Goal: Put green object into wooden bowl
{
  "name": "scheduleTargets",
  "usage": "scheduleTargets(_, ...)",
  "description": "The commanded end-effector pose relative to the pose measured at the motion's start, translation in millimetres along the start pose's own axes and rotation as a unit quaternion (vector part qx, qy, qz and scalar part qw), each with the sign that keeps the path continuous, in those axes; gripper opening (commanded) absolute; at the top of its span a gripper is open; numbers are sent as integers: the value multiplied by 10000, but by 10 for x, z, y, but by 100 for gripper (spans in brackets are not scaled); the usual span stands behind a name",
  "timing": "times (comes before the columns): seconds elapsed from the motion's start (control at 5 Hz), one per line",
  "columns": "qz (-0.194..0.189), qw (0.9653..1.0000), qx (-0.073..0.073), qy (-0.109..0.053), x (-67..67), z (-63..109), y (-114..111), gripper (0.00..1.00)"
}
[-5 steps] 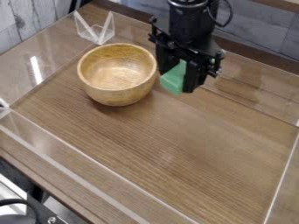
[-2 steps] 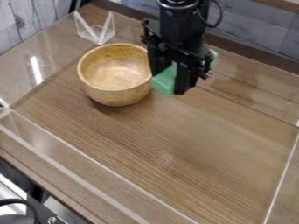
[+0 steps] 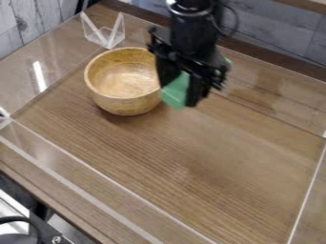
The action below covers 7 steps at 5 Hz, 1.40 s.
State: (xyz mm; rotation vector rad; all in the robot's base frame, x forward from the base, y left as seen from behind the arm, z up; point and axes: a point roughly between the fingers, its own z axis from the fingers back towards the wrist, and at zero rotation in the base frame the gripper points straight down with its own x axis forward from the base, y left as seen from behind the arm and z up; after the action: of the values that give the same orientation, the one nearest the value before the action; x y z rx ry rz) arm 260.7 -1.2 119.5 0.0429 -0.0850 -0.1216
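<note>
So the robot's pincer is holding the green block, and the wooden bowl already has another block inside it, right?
Not quite. In the camera view the wooden bowl is empty; only bare wood shows inside. The rest is right: the pincer is holding the green block, just beside the bowl's rim.

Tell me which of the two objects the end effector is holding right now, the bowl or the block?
The green block, clamped in the end effector just right of the wooden bowl, which sits empty on the table.
</note>
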Motion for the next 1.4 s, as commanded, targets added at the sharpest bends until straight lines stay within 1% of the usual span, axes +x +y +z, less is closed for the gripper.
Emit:
scheduleTargets(0.0,393,9986,165,-304,107,164,342,0)
scheduleTargets(0.2,219,9991,204,-308,54,84,699,0)
scheduleTargets(0.4,80,9993,213,-307,40,-11,898,0)
scheduleTargets(0.8,552,9977,274,-297,206,-214,897,0)
scheduleTargets(1.2,357,9987,223,-299,185,-286,883,0)
